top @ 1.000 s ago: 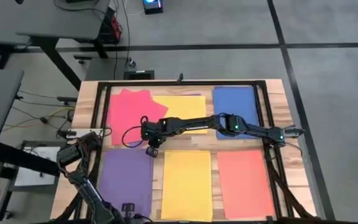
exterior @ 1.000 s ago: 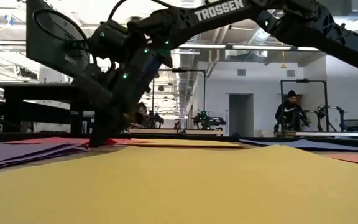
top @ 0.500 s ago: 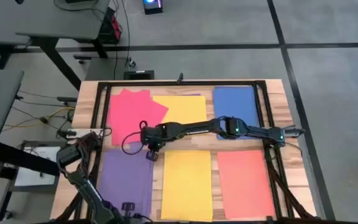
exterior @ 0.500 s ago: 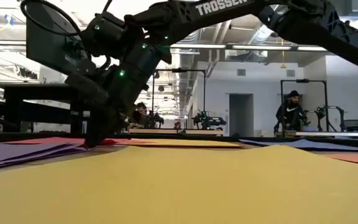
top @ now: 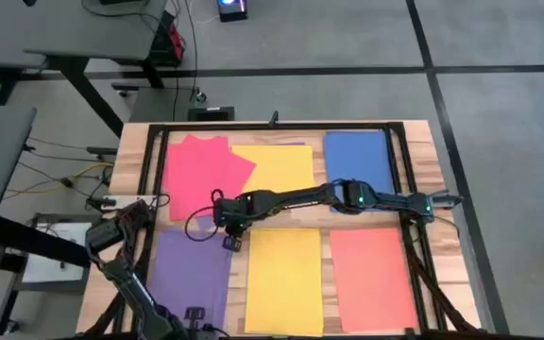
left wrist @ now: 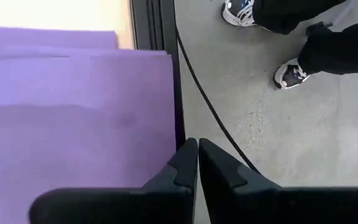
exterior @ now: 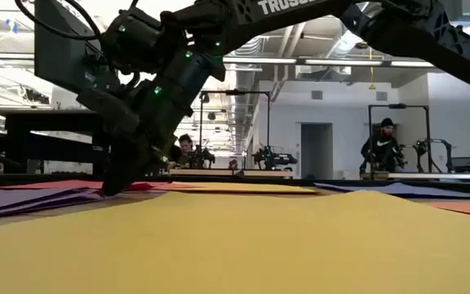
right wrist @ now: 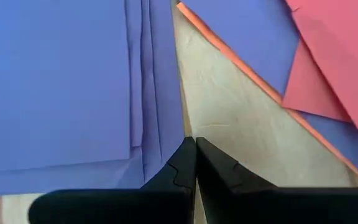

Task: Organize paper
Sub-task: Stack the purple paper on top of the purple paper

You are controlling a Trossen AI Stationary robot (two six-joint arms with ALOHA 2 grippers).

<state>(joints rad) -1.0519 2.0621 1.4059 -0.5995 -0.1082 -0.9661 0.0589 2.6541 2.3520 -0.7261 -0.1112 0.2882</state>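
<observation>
Six piles of paper lie on the wooden table: red (top: 201, 170), yellow (top: 277, 165) and blue (top: 357, 156) along the far side, purple (top: 192, 269), yellow (top: 283, 274) and orange (top: 371, 274) along the near side. My right gripper (top: 232, 243) reaches across from the right. It stands shut at the purple pile's right edge (right wrist: 166, 124). My left gripper (left wrist: 197, 142) is shut and holds nothing, waiting over the table's near rail beside the purple pile. My right gripper points down with its shut fingertips (right wrist: 185, 152) at the right edge of the purple pile (right wrist: 157, 134), where several sheet edges lie stepped. The sheets lie flat on the table. I cannot tell whether the tips press on the top sheet or on the wood beside it.
A black frame (top: 399, 189) runs around the table. A strip of bare wood (right wrist: 241, 124) separates the purple pile from the red pile (right wrist: 334, 56), which has a purple sheet and an orange edge under it. A person's shoes (left wrist: 291, 71) stand on the floor by the near side.
My right gripper has moved toward the table's near edge along the purple pile's right edge, staying shut and low.
</observation>
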